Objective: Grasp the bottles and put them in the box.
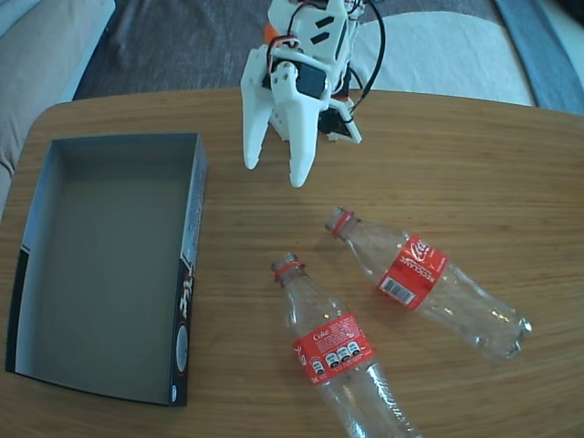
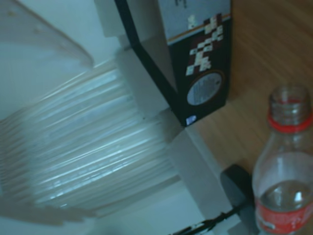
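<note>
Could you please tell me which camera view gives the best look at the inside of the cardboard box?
The fixed view: it looks down into the box, showing its whole grey floor and all four walls, with nothing inside. The wrist view catches only one black outer corner with white print, partly hidden behind the blurred tool body, and a small part of the interior.

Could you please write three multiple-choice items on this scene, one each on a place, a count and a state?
1. In the fixed view, where does the box sit?
A. left of the bottles
B. right of the bottles
C. on top of them

2. How many bottles lie on the table?
A. one
B. two
C. four

3. What is the tool doing?
A. clamping a bottle
B. resting inside the box
C. holding nothing, fingers apart

Answers: 1 A, the box is at the left edge. 2 B, the left bottle and the right bottle. 3 C, its fingers are spread with nothing between them.
</note>
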Robot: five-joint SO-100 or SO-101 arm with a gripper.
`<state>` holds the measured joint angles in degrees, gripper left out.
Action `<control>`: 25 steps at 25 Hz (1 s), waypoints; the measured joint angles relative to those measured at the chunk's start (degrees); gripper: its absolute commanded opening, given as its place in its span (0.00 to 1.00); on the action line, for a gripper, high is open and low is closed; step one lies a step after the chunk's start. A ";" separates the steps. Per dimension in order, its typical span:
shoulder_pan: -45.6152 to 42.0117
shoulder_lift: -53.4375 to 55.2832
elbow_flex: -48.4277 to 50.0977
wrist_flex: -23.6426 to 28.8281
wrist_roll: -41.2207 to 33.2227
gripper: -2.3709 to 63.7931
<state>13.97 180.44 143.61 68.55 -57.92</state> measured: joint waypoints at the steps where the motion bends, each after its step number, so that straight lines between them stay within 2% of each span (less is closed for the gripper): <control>1: 0.00 -2.55 -1.41 0.00 0.00 0.55; 10: -0.26 -27.42 -12.39 -3.08 0.09 0.55; 25: -5.19 -46.76 -26.98 -3.69 -1.05 0.56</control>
<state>8.79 133.68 116.63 64.86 -58.97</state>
